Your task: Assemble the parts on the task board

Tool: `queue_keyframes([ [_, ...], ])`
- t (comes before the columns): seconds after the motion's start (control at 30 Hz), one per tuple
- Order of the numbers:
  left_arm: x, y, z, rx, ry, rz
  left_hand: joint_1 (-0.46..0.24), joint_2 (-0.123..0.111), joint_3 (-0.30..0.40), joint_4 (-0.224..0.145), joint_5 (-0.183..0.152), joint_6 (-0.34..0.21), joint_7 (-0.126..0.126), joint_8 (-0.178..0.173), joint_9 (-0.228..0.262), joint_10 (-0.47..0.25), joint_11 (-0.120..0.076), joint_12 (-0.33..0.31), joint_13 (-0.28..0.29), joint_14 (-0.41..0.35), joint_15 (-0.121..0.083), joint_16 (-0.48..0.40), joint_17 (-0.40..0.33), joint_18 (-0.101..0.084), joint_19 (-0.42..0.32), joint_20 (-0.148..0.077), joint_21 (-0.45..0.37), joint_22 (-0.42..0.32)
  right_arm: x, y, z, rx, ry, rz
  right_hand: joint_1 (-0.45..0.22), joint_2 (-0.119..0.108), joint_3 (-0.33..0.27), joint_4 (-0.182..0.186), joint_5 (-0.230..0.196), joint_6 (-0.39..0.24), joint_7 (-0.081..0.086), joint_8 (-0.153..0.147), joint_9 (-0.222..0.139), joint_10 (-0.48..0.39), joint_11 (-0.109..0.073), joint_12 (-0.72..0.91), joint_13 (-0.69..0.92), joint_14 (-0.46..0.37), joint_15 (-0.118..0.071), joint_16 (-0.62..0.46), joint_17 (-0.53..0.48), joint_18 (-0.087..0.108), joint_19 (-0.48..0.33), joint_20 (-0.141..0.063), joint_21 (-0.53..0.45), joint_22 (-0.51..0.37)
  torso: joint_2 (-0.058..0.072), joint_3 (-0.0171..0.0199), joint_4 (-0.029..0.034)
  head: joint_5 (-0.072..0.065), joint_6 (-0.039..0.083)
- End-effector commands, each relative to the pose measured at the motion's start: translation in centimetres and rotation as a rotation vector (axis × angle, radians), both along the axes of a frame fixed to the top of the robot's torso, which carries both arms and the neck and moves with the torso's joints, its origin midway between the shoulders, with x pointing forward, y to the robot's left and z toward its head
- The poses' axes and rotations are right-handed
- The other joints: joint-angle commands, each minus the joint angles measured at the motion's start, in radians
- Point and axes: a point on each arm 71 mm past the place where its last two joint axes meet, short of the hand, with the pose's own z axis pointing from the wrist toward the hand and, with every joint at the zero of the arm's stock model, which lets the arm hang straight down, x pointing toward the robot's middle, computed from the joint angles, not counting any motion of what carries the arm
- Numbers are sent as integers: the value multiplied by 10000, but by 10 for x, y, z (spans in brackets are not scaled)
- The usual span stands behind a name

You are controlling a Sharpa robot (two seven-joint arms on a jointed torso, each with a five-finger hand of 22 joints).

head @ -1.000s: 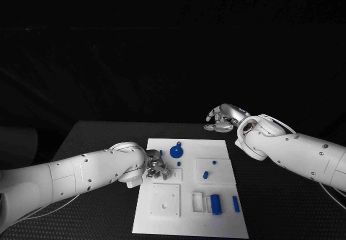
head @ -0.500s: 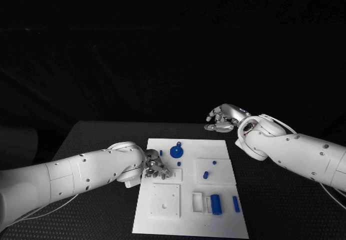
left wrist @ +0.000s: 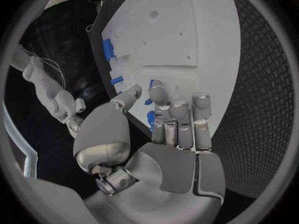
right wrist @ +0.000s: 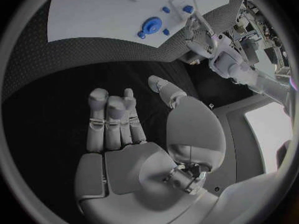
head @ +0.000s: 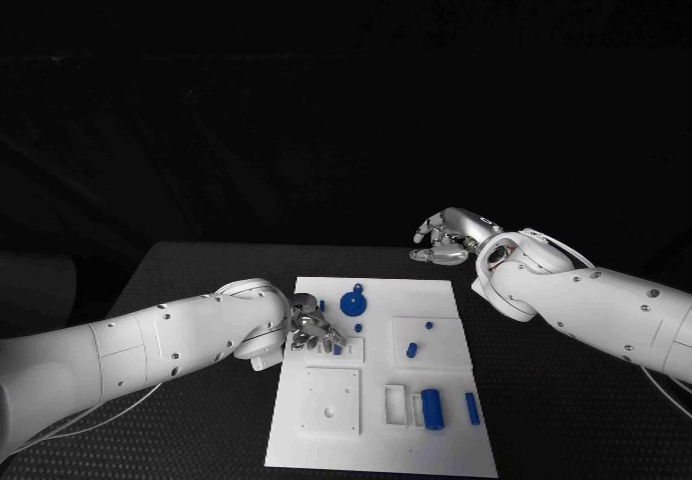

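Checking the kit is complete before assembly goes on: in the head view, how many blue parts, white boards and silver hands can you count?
Blue parts: 8, one of them right beside the left hand's fingers
White task board: 1
Silver hands: 2, the left hand and the right hand
Total: 11

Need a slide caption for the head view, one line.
Left hand over the task board beside blue parts; right hand hovers beyond its far edge.

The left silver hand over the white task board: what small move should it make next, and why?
Probably lower the left silver hand a little and close its fingers on the small blue part beside them on the white task board. The right silver hand holds nothing, beyond the board's far edge.
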Motion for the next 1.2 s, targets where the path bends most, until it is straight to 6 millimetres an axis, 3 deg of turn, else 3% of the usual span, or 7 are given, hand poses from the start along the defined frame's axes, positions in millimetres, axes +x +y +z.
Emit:
queue_keyframes([
  [0.03,3,1,5,-423,-123,213,12,14,10,89,-41,-36,24,-39,18,-67,-38,36,-16,-39,-37,37,-18,113,40,-1294,-65,120,-1,0,0,-50,-9,77,32,57,11,-40,37,-23,69,23,11,-81,-18,34,-14,-29,-24,-58,-2,478,30,-79,-59,106,2,-2,1,-4,12],
  [0.23,3,3,8,-563,-86,220,455,474,-61,-129,-19,-175,79,-109,44,-194,16,-49,-56,-137,15,-34,-76,99,-53,-1276,-80,139,-1,0,0,-53,-8,61,29,58,9,-38,37,-24,70,22,11,-81,-18,36,-15,-29,-23,-58,-2,478,31,-78,-60,106,-8,9,5,1,11],
  [0.33,1,1,8,-515,24,30,486,437,-159,-145,-19,-328,144,-212,26,-349,82,-168,-114,-274,81,-136,-137,61,-182,-1235,-171,117,-1,0,0,-52,-6,66,27,58,9,-37,38,-25,70,22,11,-81,-17,36,-16,-28,-23,-58,-2,478,31,-78,-60,106,-8,8,7,-12,14],
  [0.37,1,0,8,-426,0,-67,441,357,-189,-95,-18,-971,269,-593,-149,-410,173,-215,-147,-309,153,-139,-142,47,-225,-1221,-208,108,-1,-1,0,-53,-5,62,27,58,8,-37,38,-25,70,22,11,-81,-17,37,-17,-28,-23,-58,-2,478,31,-78,-60,106,-4,7,5,-12,18],
  [0.4,1,-2,8,-324,-88,-187,441,319,-187,-57,-26,-1079,335,-672,-203,-430,235,-232,-167,-345,218,-144,-147,36,-263,-1209,-234,104,-1,0,0,-56,1,64,27,58,8,-38,38,-26,70,21,11,-81,-17,37,-17,-28,-23,-58,-2,478,31,-78,-60,107,-1,3,5,-4,13],
  [0.7,-1,-7,8,253,-201,-747,371,194,-203,126,-34,-1112,381,-736,-282,-437,279,-231,-200,-381,268,-114,-143,15,-294,-1182,-260,105,-1,-1,0,-54,-3,56,27,56,6,-40,38,-28,71,20,11,-81,-16,40,-20,-27,-22,-57,-2,478,32,-78,-60,108,-1,6,4,15,7],
  [1.2,-3,-13,9,792,-559,-1116,30,-71,-258,786,-53,-1437,486,-966,-472,-480,376,-188,-235,-427,356,-64,-151,43,-295,-1143,-282,111,-1,-1,0,-54,-2,59,27,57,5,-42,40,-32,73,18,10,-81,-15,44,-24,-27,-21,-57,-2,478,34,-78,-61,109,2,1,-4,5,1],
])
